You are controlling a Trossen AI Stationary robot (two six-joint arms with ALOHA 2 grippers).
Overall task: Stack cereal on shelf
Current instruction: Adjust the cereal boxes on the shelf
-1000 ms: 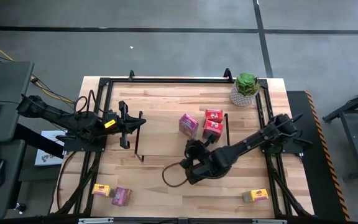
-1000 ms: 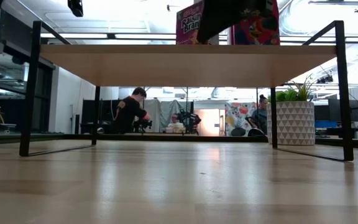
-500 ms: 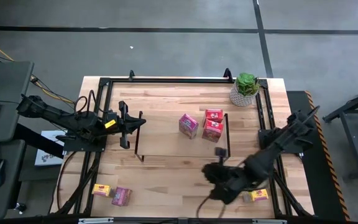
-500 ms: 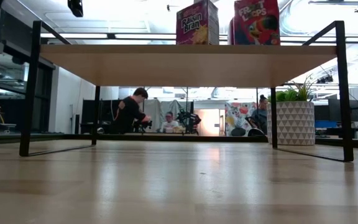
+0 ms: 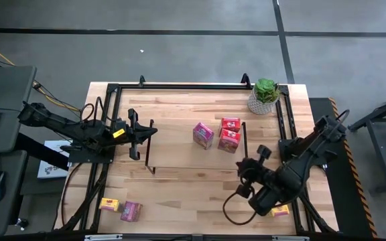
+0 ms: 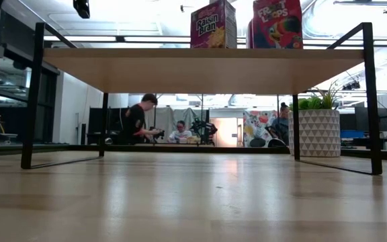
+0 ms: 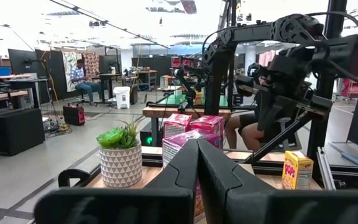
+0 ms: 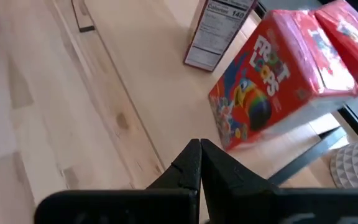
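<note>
On shelf (image 5: pixel 179 144), red cereal boxes (image 5: pixel 230 134) upright; right tool (image 5: pixel 263 152) closed, empty

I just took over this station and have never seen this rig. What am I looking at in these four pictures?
Two dark robot arms work at a wooden table. The high view looks straight down; the low view looks level under the shelf; each wrist view looks past that arm's own fingers. On the shelf stand one magenta box and two red boxes. On the table sit two yellow boxes, a second magenta box and a potted plant. The left gripper and right gripper are both shut, holding nothing.
</note>
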